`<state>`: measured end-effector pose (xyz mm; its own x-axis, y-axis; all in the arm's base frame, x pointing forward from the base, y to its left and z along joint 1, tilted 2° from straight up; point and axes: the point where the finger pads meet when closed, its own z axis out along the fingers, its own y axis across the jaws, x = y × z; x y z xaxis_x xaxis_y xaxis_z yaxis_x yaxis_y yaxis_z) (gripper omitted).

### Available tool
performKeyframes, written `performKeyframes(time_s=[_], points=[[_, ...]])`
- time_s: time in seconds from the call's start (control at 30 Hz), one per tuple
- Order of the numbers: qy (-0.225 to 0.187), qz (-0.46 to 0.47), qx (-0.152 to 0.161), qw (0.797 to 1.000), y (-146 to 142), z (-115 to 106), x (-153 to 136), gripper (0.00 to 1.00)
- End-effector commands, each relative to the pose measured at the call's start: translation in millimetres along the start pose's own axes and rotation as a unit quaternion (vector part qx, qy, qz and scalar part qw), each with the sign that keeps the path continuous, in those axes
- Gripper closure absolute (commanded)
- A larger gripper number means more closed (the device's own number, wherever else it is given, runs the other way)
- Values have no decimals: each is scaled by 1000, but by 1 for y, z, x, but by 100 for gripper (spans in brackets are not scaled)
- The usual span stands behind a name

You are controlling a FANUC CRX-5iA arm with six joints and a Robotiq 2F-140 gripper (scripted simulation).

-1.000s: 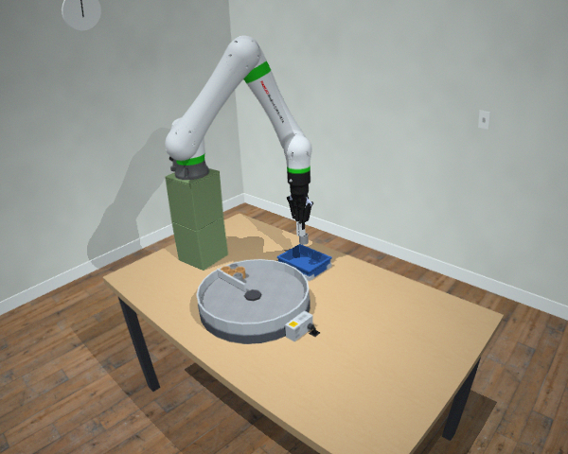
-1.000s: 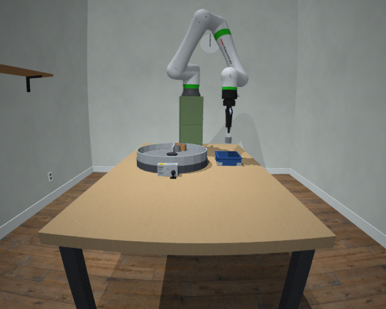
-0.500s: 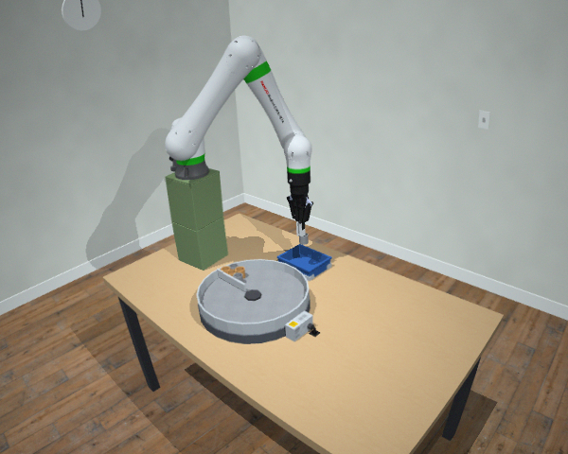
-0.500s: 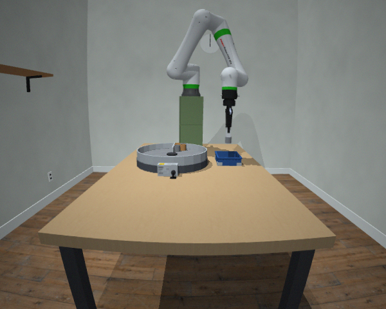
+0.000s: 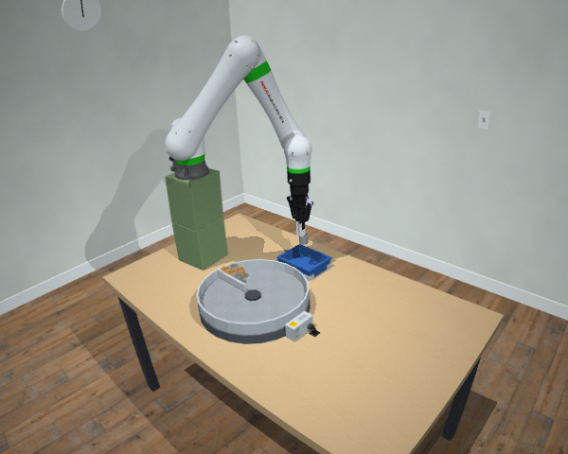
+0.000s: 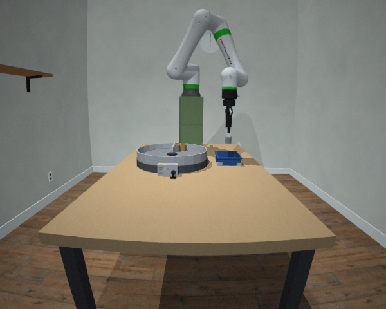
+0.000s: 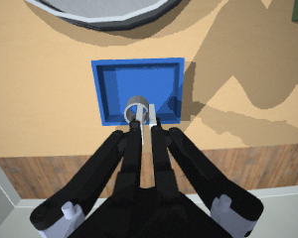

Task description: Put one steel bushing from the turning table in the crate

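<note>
My gripper (image 5: 303,233) is shut on a grey steel bushing (image 5: 304,238) and holds it by its wall, well above the blue crate (image 5: 305,260). In the wrist view the steel bushing (image 7: 138,109) hangs at the fingertips over the inside of the crate (image 7: 138,90). In the exterior view the bushing (image 6: 228,139) hangs above the crate (image 6: 228,157). The round grey turning table (image 5: 253,300) stands left of the crate. Several bushings (image 5: 235,270), some orange, lie at its far edge beside a grey bar; they also show in the exterior view (image 6: 179,146).
A green pedestal (image 5: 196,218) carries the arm's base behind the turning table. A small grey control box (image 5: 299,326) sits at the turning table's front rim. The crate stands near the table's far edge.
</note>
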<state>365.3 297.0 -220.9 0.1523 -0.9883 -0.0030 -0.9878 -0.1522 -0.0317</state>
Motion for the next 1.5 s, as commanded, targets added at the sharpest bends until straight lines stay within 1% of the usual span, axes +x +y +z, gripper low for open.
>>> performKeyframes(time_s=[0.0,0.17,0.27,0.43,0.5,0.6,0.67,1.47], points=[[0,0,0,1000,0,0,0,100],[0,0,0,1000,0,6,0,100],[0,0,0,1000,0,19,0,100],[0,0,0,1000,0,48,0,100],[0,0,0,1000,0,48,0,100],[0,0,0,1000,0,61,0,100],[0,0,0,1000,0,65,0,100],[0,0,0,1000,0,67,0,100]])
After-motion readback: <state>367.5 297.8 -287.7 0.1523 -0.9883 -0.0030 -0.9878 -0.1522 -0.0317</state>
